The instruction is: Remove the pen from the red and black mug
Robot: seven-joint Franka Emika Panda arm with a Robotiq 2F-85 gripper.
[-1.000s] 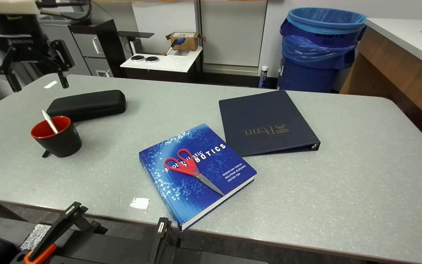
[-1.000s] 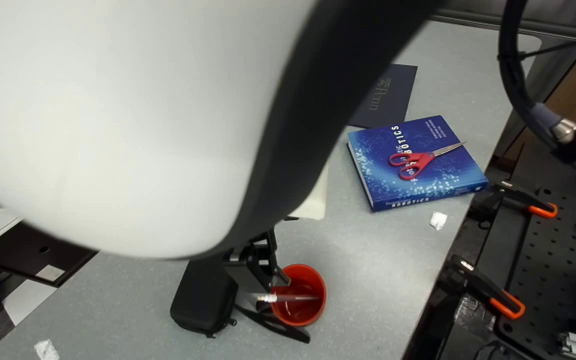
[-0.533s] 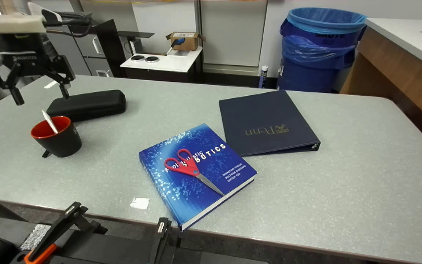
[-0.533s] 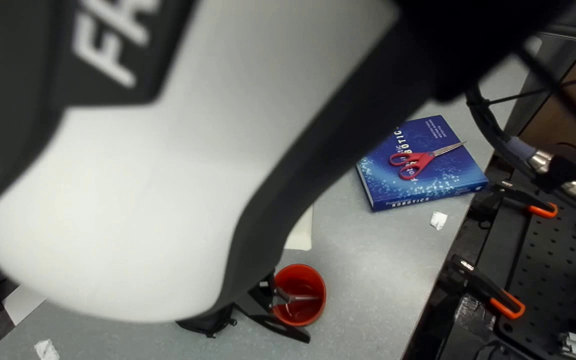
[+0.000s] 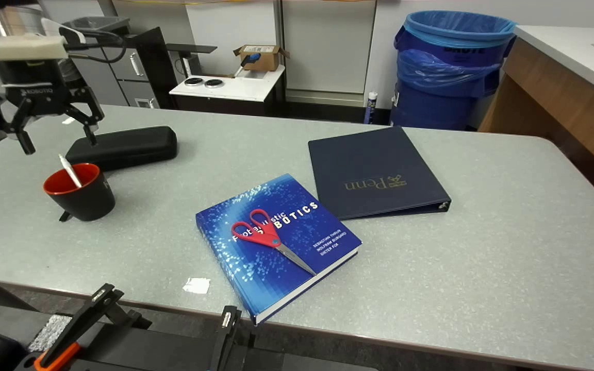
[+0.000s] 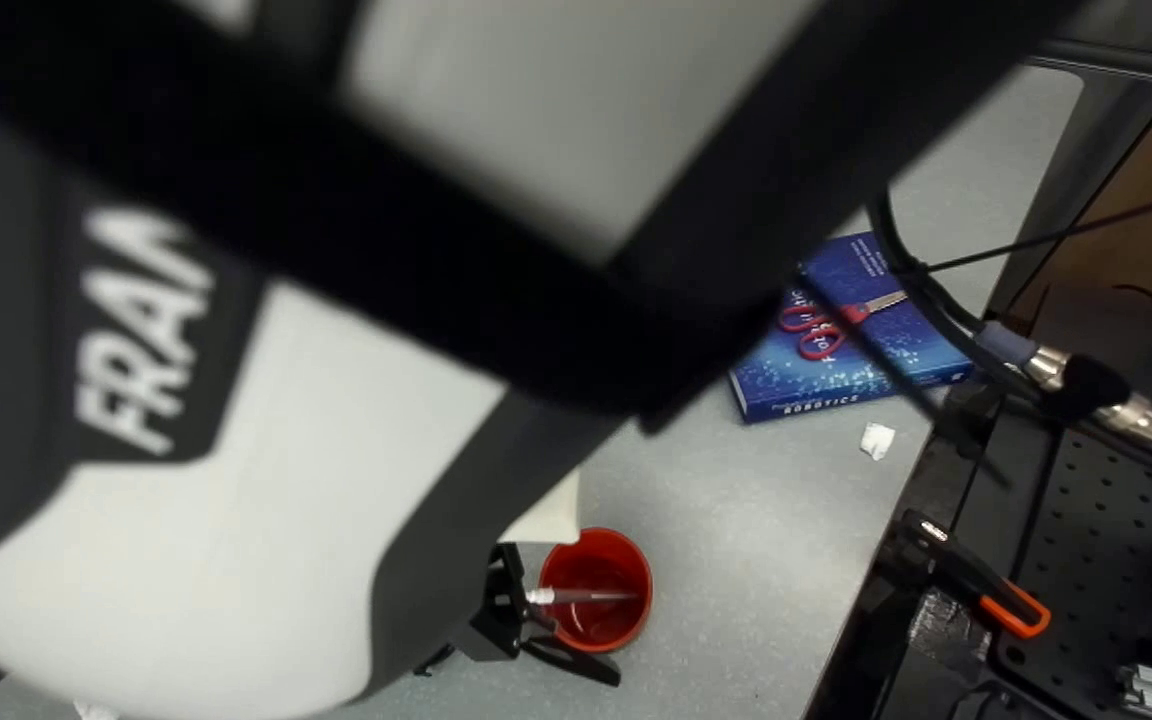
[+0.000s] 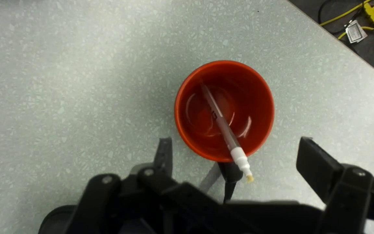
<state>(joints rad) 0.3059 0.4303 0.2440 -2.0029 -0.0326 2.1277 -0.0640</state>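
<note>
Hovering over a gray tabletop [image 5: 488, 237] with the gripper [image 5: 60, 146] spread wide, close to the pen [image 7: 227, 131], propped aslant in the red and black mug [image 5: 89, 202] and jutting past the rim. Joined there by a black case [image 5: 126, 147] beside the mug and, farther off, red-handled scissors [image 5: 266, 237] atop a blue book [image 5: 263, 270].

The mug [image 5: 89, 202] is coloured black outside, red within; the pen [image 7: 227, 132], white near its yellowish tip. The blue book [image 5: 299, 233] is speckled paler; the scissors [image 5: 270, 239] are handled in red. The navy binder [image 5: 374, 167] is lettered in gold, the grey table [image 5: 498, 232] flecked.
</note>
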